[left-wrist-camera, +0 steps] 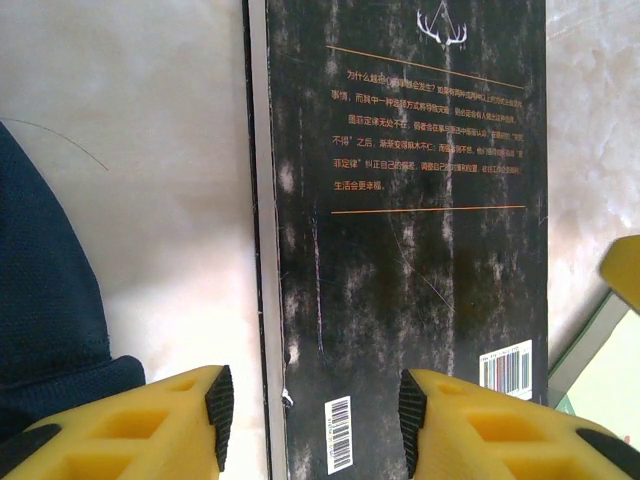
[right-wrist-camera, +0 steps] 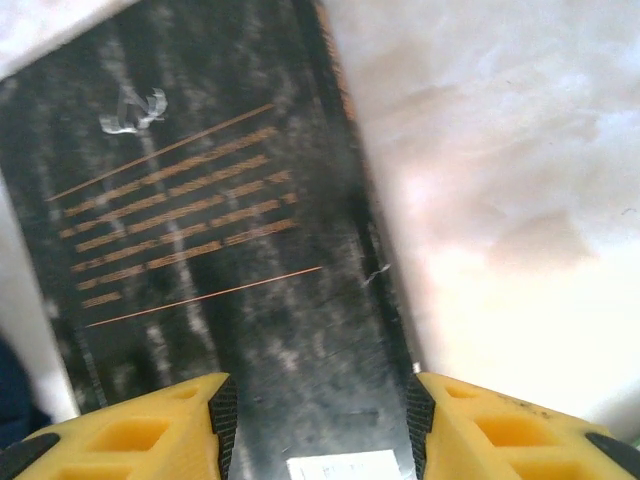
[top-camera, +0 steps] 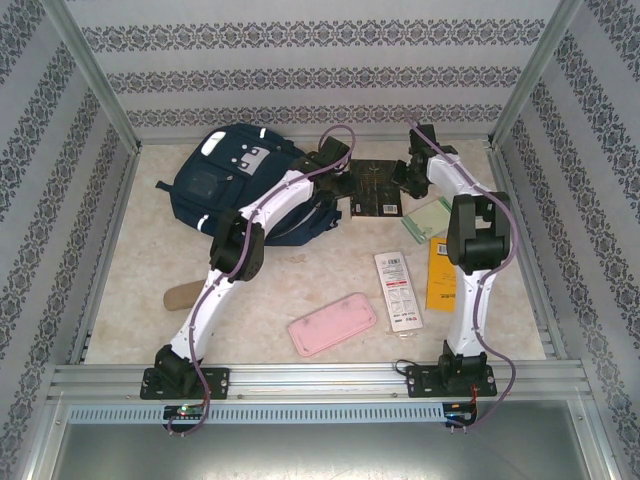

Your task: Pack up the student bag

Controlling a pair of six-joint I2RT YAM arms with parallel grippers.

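- Step in hand, as I judge it: grabbing the black book (left-wrist-camera: 420, 250) for the student bag (top-camera: 240, 180). The book lies flat on the worktop (top-camera: 270, 290), not yet lifted.
- Left pincer (left-wrist-camera: 315, 400) is spread, straddling the book's left edge.
- Right pincer (right-wrist-camera: 315, 420) is spread too, over the book's opposite edge. Neither is pinching anything.
- Next move probably calls for closing on an edge, lifting, and carrying the book left to the bag.
- The bag lies just left of the left pincer. Cannot tell its opening or contents.
- Pink pencil case (top-camera: 332, 323) sits behind both pincers, toward the bases, unpacked.
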